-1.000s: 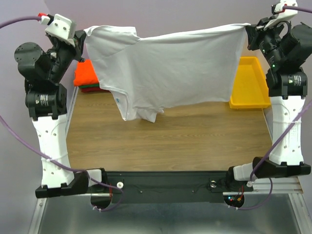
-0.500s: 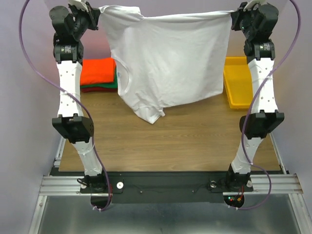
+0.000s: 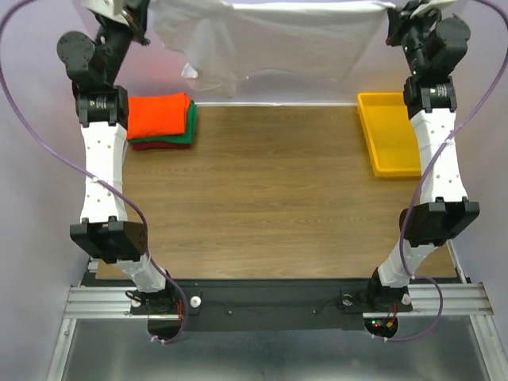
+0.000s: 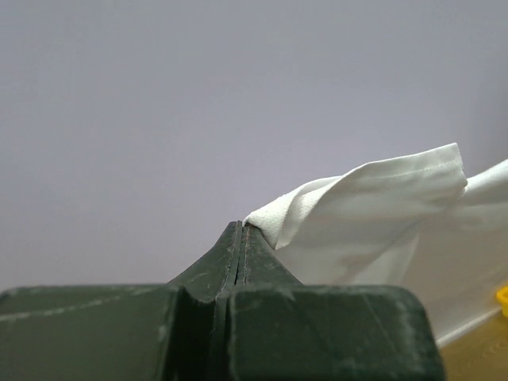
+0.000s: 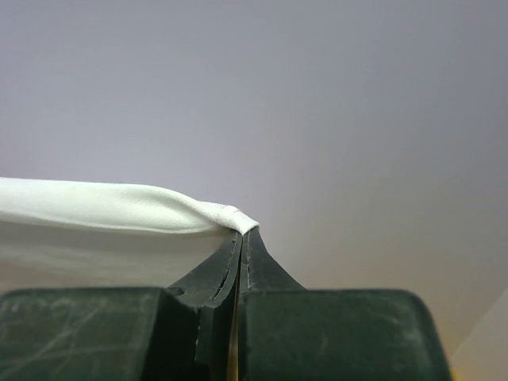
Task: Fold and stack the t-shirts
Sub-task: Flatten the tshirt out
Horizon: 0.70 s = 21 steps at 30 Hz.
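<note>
One wood-grain table (image 3: 278, 206) filled the middle of the overhead view. Both arms reached from its near edge up and out toward its far side. Between them hung the white t-shirt (image 3: 278, 40), spread wide and pulled nearly taut along its top edge. Its long axis ran left to right from one gripper to the other. The cloth draped below the jaws, at or beyond the table's far edge and off the wood. Its left part sagged lower in loose folds.

The yellow tray (image 3: 390, 135) sat at the far right of the table, just beside the right arm. The folded pile lay at the far left, close by the left arm: an orange t-shirt (image 3: 159, 115) on top, a green t-shirt (image 3: 189, 133) under it, and a dark red t-shirt (image 3: 155, 146) at the bottom.

The left gripper (image 4: 240, 230) was clenched on a bunched corner of the white cloth, which fanned out to its right. The right gripper (image 5: 242, 234) was pinched tight on a rolled hem that led off to its left.

The shirt probably had to come toward the near side and down onto the wood, with both arms moving together so the span stayed level. The pile lay on the left arm's side, so that arm was the nearer for stacking.
</note>
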Tool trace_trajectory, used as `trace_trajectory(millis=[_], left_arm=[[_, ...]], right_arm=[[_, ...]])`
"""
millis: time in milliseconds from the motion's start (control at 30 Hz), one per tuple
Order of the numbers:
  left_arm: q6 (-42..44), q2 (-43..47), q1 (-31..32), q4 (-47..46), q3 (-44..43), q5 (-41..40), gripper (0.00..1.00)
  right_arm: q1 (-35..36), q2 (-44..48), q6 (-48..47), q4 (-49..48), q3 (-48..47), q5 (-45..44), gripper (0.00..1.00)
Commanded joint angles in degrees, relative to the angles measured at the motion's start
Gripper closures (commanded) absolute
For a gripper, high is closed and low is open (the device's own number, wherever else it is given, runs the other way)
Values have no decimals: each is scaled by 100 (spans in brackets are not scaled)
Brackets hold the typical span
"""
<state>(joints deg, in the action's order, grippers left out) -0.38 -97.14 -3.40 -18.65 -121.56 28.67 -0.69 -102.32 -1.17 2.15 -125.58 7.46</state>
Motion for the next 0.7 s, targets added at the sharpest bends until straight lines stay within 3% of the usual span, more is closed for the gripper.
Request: trace_trajectory(millis=[0,33,200,300,433,667], left_arm=[[818,309,-29,-314,1587,647,100],[977,528,6,-279,2453,666,100],[2494,1362,41,220,4926,921,100],[3216,1733,32,844,5667,1008,100],[4034,1822,59,2370,5854,1080,100],[5643,1962,120,4991,5757,1124,100]], right_arm=[[-45,2,-217,-356,1139,473,99],[-45,37,-348,-356,1715,580,99],[-45,711,-744,-347,3581,1046,99],[-45,1230,-1025,-312,4672,1187,99],[-45,1574,-1324,-233,5613,1205,99],[-45,2269,-2351,1189,6431,1345,99]])
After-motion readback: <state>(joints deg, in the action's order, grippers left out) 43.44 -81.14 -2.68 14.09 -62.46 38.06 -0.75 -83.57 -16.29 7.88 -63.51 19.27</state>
